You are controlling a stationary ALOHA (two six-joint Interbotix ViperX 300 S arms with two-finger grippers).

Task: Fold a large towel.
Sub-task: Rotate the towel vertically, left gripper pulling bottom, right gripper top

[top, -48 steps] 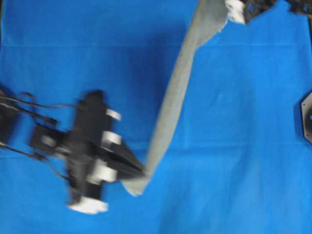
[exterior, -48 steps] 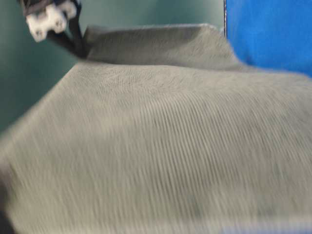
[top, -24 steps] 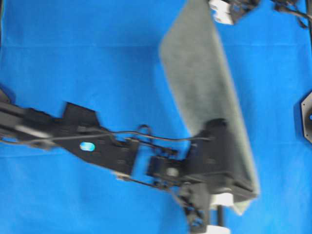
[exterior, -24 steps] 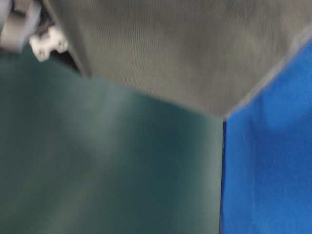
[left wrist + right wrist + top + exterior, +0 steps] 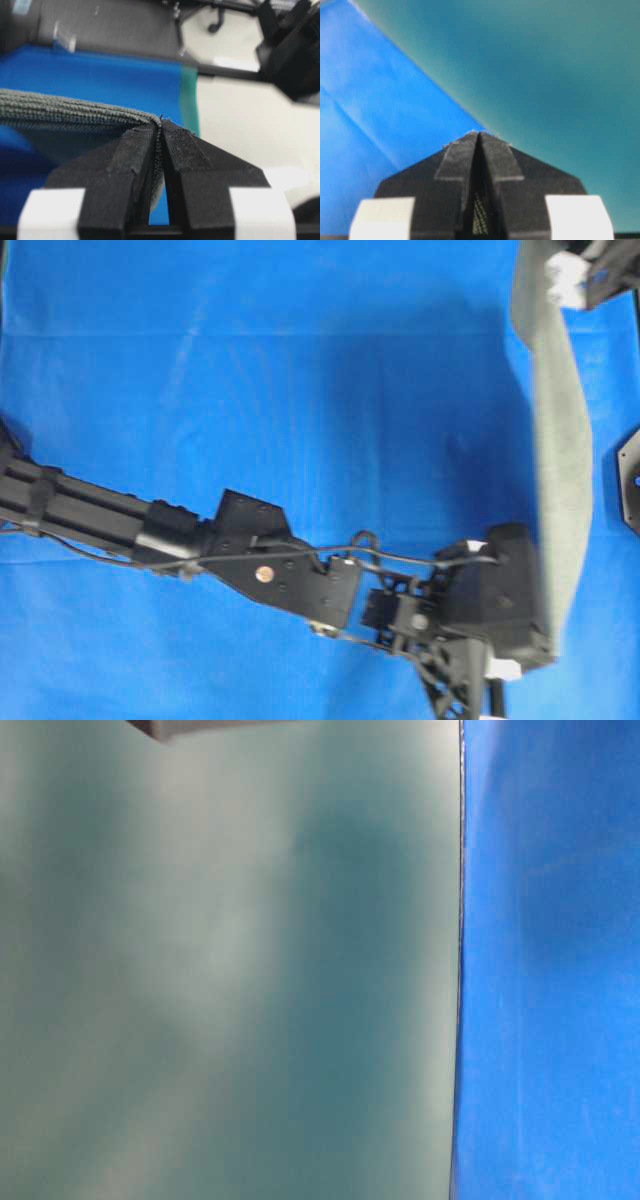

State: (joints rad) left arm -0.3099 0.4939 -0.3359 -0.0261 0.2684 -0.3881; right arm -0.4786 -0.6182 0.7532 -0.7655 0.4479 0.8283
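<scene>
Towel [image 5: 560, 460] hangs stretched between left claw [image 5: 160, 131] and right claw [image 5: 478, 134], both pinching its edge

You see a blurred teal-green flat surface [image 5: 230, 980] filling the left and middle; a bright blue smooth sheet [image 5: 550, 970] fills the right. A grey corner [image 5: 175, 728] pokes in at top.

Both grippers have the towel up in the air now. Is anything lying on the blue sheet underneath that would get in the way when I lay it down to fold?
Nothing visible: the blue sheet looks bare. The towel hangs near its right side, pinched by the left gripper and right gripper.
</scene>
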